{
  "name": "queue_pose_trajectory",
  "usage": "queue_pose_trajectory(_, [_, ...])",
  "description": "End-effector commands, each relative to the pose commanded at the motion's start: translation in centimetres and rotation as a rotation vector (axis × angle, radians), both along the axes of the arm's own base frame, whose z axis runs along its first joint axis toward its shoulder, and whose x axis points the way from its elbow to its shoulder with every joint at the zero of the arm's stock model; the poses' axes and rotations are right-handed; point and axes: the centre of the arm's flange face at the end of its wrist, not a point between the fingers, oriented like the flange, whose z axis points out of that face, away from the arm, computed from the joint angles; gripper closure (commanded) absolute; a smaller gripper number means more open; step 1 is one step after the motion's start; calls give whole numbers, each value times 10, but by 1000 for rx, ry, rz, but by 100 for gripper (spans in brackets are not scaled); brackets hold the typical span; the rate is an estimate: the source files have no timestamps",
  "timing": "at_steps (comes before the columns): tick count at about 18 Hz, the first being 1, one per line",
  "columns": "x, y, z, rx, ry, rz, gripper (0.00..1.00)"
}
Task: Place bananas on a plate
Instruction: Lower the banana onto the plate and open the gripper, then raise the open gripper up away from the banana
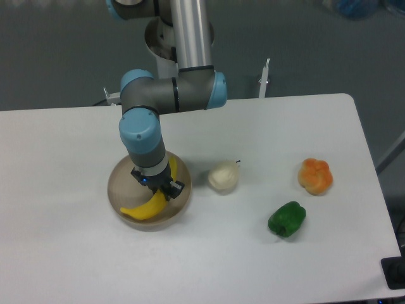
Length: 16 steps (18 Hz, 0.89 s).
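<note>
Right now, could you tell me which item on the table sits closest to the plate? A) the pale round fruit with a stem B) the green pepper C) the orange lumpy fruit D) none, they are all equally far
A: the pale round fruit lies just right of the plate, while the green pepper and orange fruit sit farther right.

The white table (76, 253) carries the plate (117, 187), a cream fruit (223, 177), an orange fruit (315, 176) and a green pepper (286, 219).

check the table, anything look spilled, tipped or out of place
Nothing stands out. The banana sits within the plate under the gripper; the cream fruit, orange fruit and green pepper rest apart on the table.
</note>
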Motion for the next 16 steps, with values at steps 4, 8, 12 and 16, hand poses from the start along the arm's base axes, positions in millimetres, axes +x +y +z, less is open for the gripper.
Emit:
queue_pose_trajectory(4, [0,1,-1,-2,1,-3,61])
queue_pose_trajectory(8, [0,0,-2,-4,0,-3,58])
queue_pose_trajectory(12, [0,0,-1,-3,2,-3,55])
queue_pose_trajectory(16, [0,-1,0,-3,2,-3,54])
